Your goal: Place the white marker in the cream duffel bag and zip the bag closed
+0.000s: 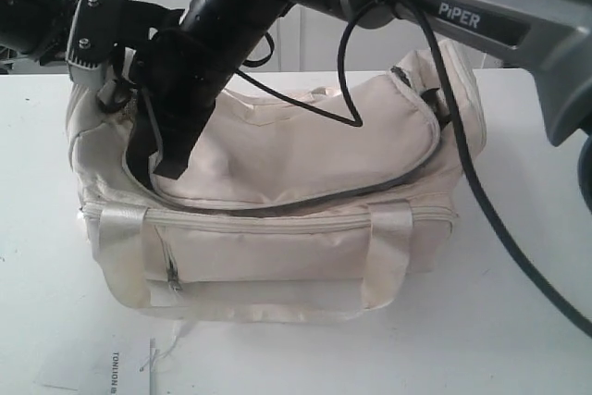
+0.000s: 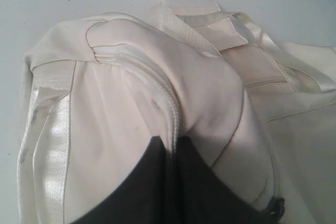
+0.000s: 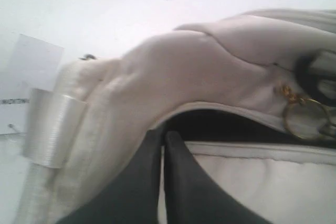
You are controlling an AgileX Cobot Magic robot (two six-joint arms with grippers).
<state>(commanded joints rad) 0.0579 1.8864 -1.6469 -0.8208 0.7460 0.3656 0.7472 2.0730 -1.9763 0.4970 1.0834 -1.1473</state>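
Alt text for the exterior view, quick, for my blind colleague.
A soft cream fabric duffel bag sits on a white table, its curved top flap partly unzipped. The black right gripper, shut, reaches across to the flap's left end.

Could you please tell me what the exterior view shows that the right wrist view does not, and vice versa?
Only the exterior view shows the front pocket zip, the arm lettered PiPER and its black cable. Only the right wrist view shows a gold ring hanging at the flap's edge. Both show the cream duffel bag on the white table, its top zip not yet closed, a dark gap under the flap, and the right gripper at that gap. The wrist view shows its fingers pressed together. The white marker appears in neither.
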